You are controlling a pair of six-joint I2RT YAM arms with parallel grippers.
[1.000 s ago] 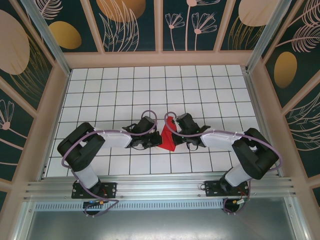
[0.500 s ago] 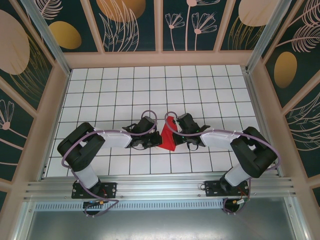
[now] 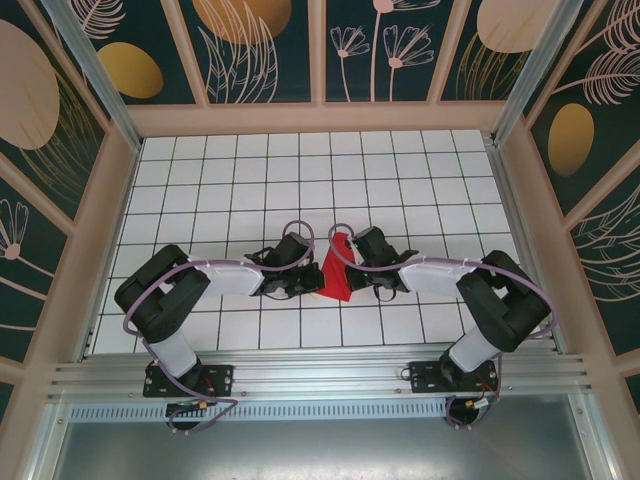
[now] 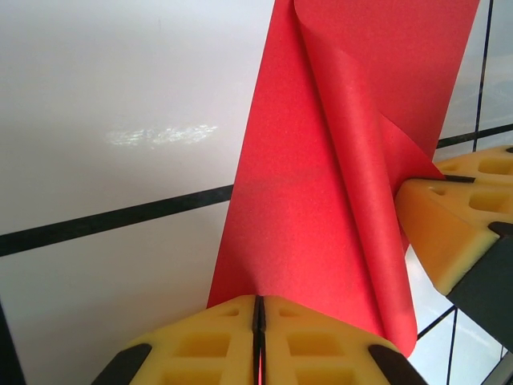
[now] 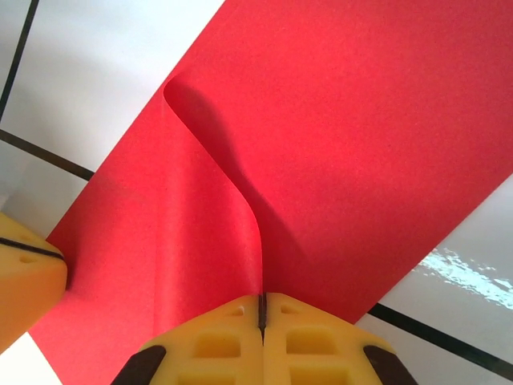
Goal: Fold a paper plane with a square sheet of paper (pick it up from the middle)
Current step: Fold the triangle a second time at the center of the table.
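The square sheet of paper [image 3: 337, 272] is bright red and folded into a wedge, lying on the white grid table between the two grippers. My left gripper [image 3: 316, 281] rests nearly shut on its left edge. In the left wrist view the yellow fingertips [image 4: 258, 309] rest on the red sheet [image 4: 321, 176], and a flap curls up beside them. My right gripper [image 3: 359, 272] is shut on the opposite edge. In the right wrist view it [image 5: 261, 303] clamps a raised crease of the paper [image 5: 345, 136]. The paper plane is still being folded.
The white tiled table [image 3: 300, 180] is walled by a wooden frame with leaf-patterned panels [image 3: 260, 50]. An aluminium rail [image 3: 320, 375] runs along the near edge by both arm bases. The other arm's yellow finger [image 4: 457, 220] shows in the left wrist view, and likewise [image 5: 24, 277] in the right.
The right arm's elbow has shifted slightly leftward. The red paper and both grippers on it look the same.
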